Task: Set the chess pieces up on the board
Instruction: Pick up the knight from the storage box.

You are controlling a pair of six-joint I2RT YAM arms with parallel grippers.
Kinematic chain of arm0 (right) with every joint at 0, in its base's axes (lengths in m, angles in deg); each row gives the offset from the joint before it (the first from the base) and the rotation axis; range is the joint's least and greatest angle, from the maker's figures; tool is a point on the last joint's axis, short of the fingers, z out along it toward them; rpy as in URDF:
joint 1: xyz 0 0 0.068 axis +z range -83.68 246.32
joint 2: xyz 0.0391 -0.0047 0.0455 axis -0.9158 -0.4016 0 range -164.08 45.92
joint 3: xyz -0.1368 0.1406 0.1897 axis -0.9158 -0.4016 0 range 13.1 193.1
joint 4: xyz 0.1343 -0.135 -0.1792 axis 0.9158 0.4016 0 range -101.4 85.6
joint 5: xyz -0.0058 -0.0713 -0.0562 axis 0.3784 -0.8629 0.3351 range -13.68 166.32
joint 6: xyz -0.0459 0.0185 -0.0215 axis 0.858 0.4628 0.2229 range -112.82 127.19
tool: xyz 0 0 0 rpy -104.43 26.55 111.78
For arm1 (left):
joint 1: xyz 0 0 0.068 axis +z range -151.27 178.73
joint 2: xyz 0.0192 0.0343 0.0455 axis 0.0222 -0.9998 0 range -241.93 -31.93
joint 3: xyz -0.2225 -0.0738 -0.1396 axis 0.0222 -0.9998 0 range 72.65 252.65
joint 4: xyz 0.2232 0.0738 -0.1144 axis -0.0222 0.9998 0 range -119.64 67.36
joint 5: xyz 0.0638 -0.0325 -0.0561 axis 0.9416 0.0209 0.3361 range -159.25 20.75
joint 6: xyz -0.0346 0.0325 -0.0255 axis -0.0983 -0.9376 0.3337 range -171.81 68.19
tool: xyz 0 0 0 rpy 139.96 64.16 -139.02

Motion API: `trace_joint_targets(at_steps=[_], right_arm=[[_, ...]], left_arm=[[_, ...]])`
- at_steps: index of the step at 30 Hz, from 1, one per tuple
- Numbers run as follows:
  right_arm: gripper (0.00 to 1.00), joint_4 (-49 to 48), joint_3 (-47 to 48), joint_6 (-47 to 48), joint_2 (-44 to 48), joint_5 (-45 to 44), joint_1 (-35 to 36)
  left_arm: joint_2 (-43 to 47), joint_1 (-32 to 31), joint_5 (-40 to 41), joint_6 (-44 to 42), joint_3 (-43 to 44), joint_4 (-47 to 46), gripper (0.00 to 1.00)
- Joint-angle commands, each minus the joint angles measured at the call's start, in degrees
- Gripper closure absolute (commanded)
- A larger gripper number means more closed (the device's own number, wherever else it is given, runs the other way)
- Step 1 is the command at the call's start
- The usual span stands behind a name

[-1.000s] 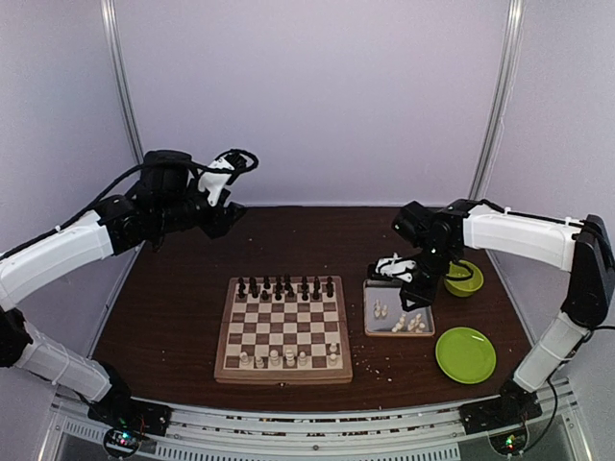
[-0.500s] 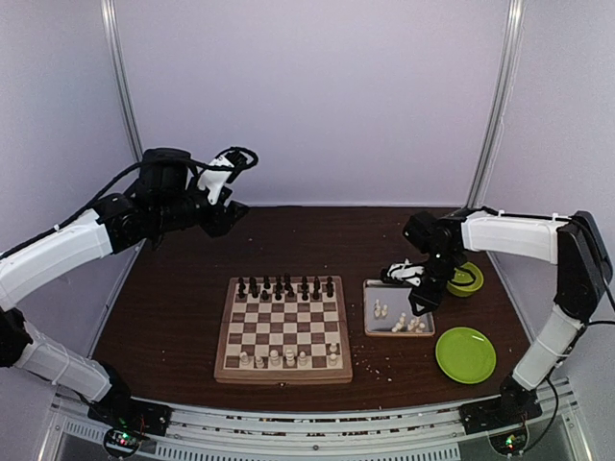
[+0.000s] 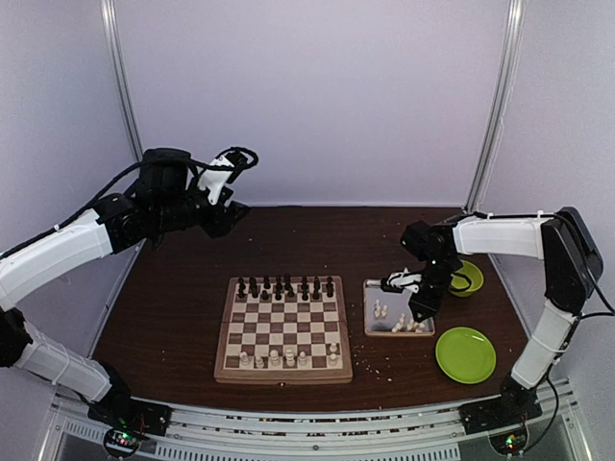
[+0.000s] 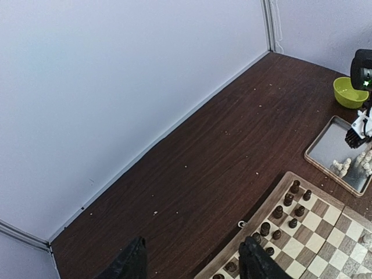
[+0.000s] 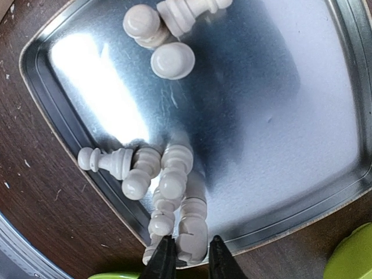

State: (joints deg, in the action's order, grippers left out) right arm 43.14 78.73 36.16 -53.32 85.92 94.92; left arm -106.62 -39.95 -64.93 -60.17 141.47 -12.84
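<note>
Low in the wrist frame, the right gripper (image 5: 187, 261) sets its jaws narrow either side of one cream figure among the chess pieces (image 5: 174, 180) heaped in the metal tray (image 5: 290, 116); pinched or not, I can't tell. Light, hard and slick, they'd likely roll, so best nipped across the waist. The board (image 3: 282, 327) lies centre; upper left, the left gripper (image 4: 195, 260) gapes wide, empty.

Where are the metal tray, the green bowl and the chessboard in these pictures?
metal tray (image 5: 279, 104): right wrist view, on its bare shiny floor.
green bowl (image 4: 349, 95): left wrist view, on its inside.
chessboard (image 3: 283, 328): top view, on an empty middle square.
</note>
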Motion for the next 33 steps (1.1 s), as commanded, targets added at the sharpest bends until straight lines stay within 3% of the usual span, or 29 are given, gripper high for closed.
trace_joint_targets(at_steps=[1,12,24,33], right_arm=[[0.83,-0.4,-0.1,-0.3,-0.9,-0.4,-1.1],[0.95,-2.8,1.8,-1.0,-0.9,0.0,-4.4],[0.97,-4.3,4.2,-2.1,3.1,2.2,-5.1],[0.96,-2.4,4.1,-1.5,-0.2,3.6,-5.1]], left_arm=[[-0.6,0.2,-1.0,1.0,2.1,-1.1,0.45],[-1.1,0.1,-1.6,1.2,2.3,-0.8,0.45],[-1.1,-0.4,-1.8,1.4,2.5,-0.5,0.44],[-0.8,-0.6,-1.5,1.2,2.6,-0.3,0.44]])
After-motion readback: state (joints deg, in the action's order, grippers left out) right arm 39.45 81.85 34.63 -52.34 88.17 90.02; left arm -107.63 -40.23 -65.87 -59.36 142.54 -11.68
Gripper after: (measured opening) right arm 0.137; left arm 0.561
